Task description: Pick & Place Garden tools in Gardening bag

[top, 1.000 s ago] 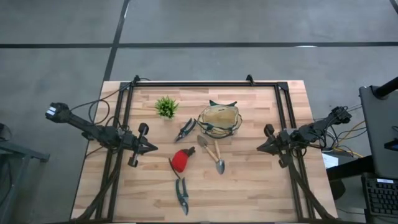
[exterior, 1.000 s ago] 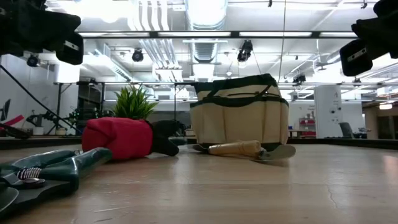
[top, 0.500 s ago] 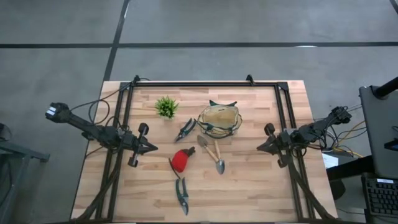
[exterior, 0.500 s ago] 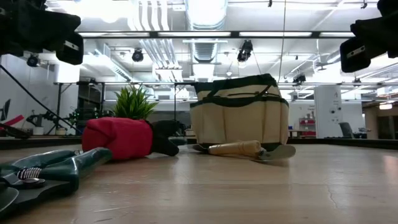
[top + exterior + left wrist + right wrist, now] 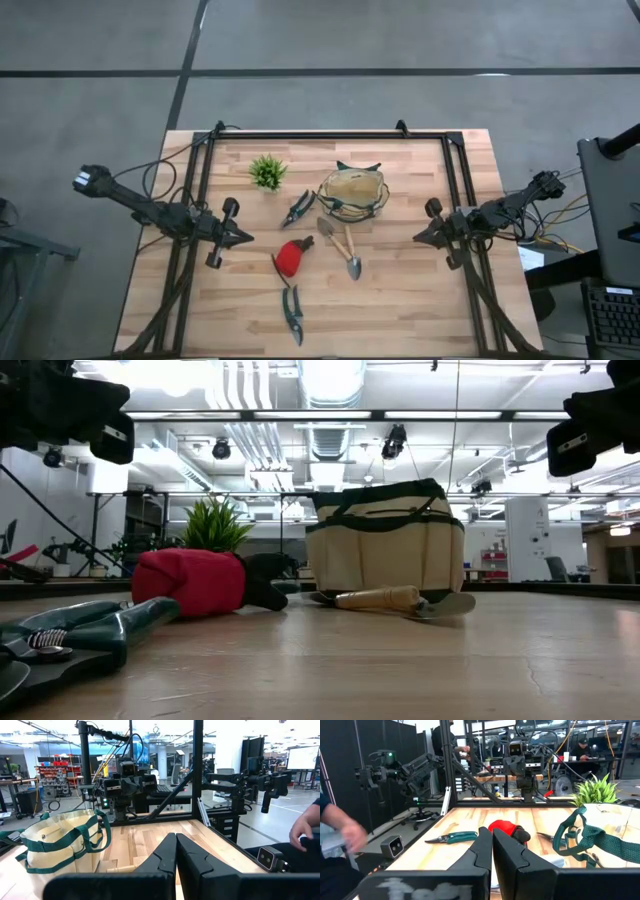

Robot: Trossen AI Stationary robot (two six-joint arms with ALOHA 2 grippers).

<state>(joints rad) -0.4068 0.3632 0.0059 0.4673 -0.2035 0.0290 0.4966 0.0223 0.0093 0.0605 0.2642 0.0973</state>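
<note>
Showing only in wrist views: a person's hand [image 5: 306,826].

Bag [image 5: 385,550]: no lettering to read.
Tools: no brand or number legible.
Room signs: too far off to read.

a small spiky green plant [image 5: 267,172] stands on the wooden table [image 5: 400,300].

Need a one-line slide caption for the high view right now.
Both arms wait at the table's sides, left gripper and right gripper shut, tools scattered beside the gardening bag.
</note>
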